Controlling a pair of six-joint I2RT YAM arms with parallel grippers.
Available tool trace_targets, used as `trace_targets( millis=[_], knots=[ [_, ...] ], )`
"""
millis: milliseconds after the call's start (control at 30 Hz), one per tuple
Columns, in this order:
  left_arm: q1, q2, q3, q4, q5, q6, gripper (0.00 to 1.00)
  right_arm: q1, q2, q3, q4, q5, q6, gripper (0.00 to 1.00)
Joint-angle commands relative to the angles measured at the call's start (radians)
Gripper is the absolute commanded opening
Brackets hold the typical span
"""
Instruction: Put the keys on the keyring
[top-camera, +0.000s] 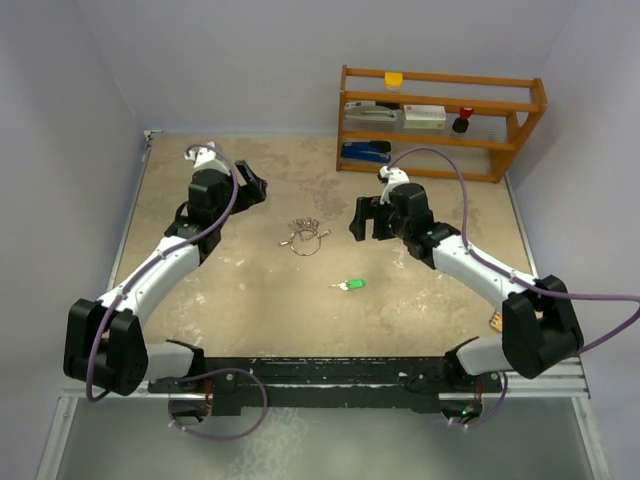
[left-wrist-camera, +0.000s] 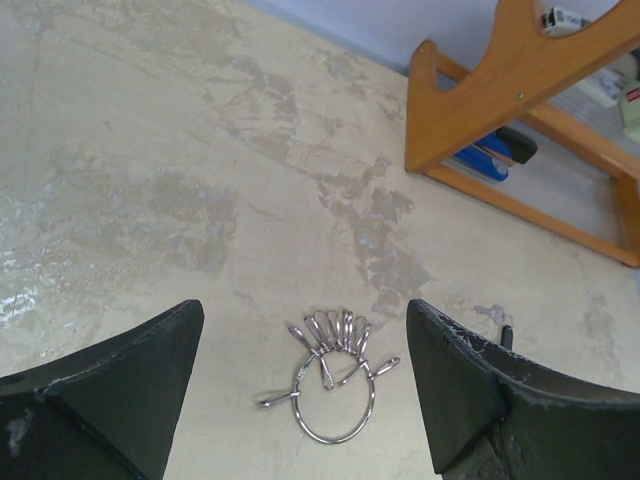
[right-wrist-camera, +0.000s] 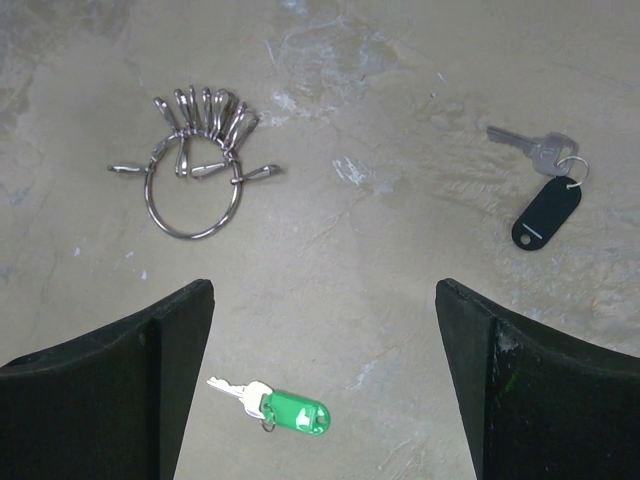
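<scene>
Top view: left pincer (top-camera: 250, 186) released, jaws spread, nothing in it. Right pincer (top-camera: 362, 218) same, wide and empty. Keyring (top-camera: 305, 237) lies flat on the surface (top-camera: 250, 300) between the two pincers, touching neither, a bit nearer the right one. Green-tagged key (top-camera: 350, 285) is on the base side of the right pincer, apart from the ring. Black-tagged key can't be made out here. Wooden rack (top-camera: 440, 120) stands beyond the right pincer at the far edge. Left wrist view: left pincer (left-wrist-camera: 305, 310) fingers wide apart, keyring (left-wrist-camera: 335, 385) in the gap between them, untouched, its cluster of small silver clips fanned on the ring's far side. Rack (left-wrist-camera: 520, 80) is ahead, off toward the frame-right finger. Right wrist view: right pincer (right-wrist-camera: 322, 288) open, gripping nothing. Keyring (right-wrist-camera: 195, 185) lies ahead of the frame-left finger, green-tagged key (right-wrist-camera: 290, 410) sits low in the gap, closer to that same finger, and black-tagged key (right-wrist-camera: 545, 210) lies ahead of the frame-right finger. All three well apart from each other, none on the ring.
</scene>
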Motion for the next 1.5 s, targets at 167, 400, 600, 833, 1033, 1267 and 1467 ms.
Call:
trace_targets(
  millis=[167, 400, 600, 833, 1033, 1267, 1467],
  knots=[
    [-0.04, 0.021, 0.073, 0.0, -0.063, 0.049, 0.84, 0.001, 0.006, 0.076, 0.022, 0.007, -0.003, 0.93],
    [-0.049, 0.042, 0.077, -0.001, -0.066, 0.058, 0.84, 0.001, 0.01, 0.072, 0.033, 0.001, 0.002, 0.91],
    [-0.055, 0.059, 0.085, 0.005, -0.063, 0.061, 0.82, 0.001, 0.035, 0.086, 0.033, -0.018, 0.002, 0.87],
    [-0.06, 0.069, 0.089, 0.006, -0.067, 0.064, 0.81, 0.001, 0.056, 0.095, 0.04, -0.025, 0.003, 0.84],
    [-0.061, 0.073, 0.094, 0.003, -0.073, 0.069, 0.81, 0.001, 0.072, 0.104, 0.038, -0.031, 0.004, 0.83],
    [-0.062, 0.075, 0.096, 0.001, -0.075, 0.073, 0.81, 0.001, 0.085, 0.11, 0.038, -0.036, 0.002, 0.82],
    [-0.063, 0.083, 0.098, 0.001, -0.075, 0.077, 0.81, 0.001, 0.091, 0.115, 0.036, -0.04, 0.001, 0.82]
  ],
)
